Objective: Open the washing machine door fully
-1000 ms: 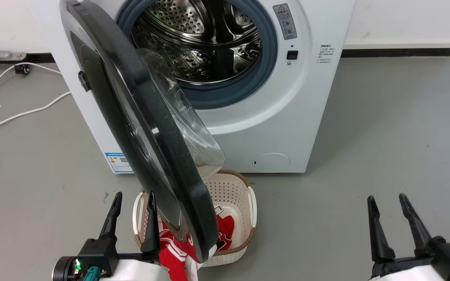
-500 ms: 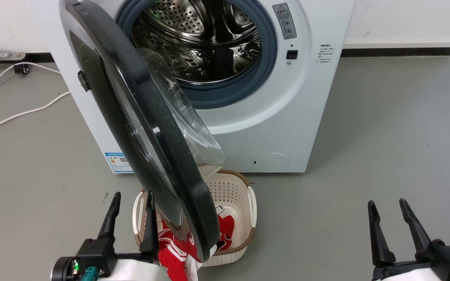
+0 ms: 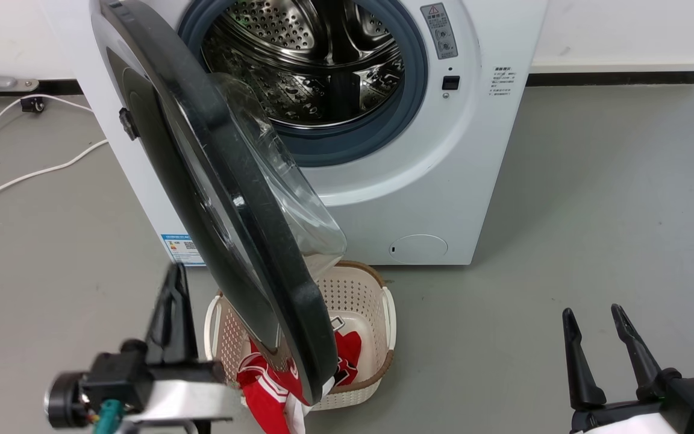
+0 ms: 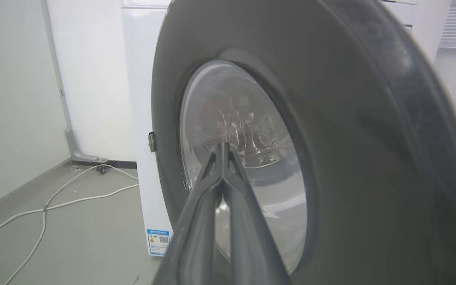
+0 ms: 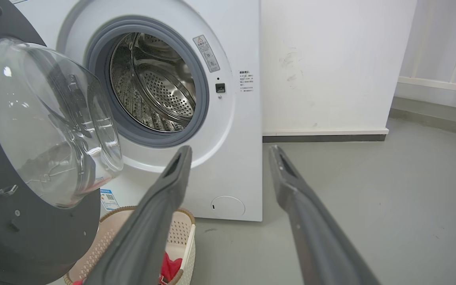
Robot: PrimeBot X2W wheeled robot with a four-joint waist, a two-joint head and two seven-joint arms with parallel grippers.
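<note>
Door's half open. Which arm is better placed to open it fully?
Probably left: the left gripper, shut, points at the washing machine door from outside, close up; the right gripper hangs open, far off.

Left gripper [image 3: 173, 274] now closed and higher.

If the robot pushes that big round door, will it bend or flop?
Probably not: the washing machine door has a thick black rim, so it looks stiff. It hangs on a hinge, so it should swing, not slide. Its smooth, shiny face may be slippery for the left gripper.
</note>
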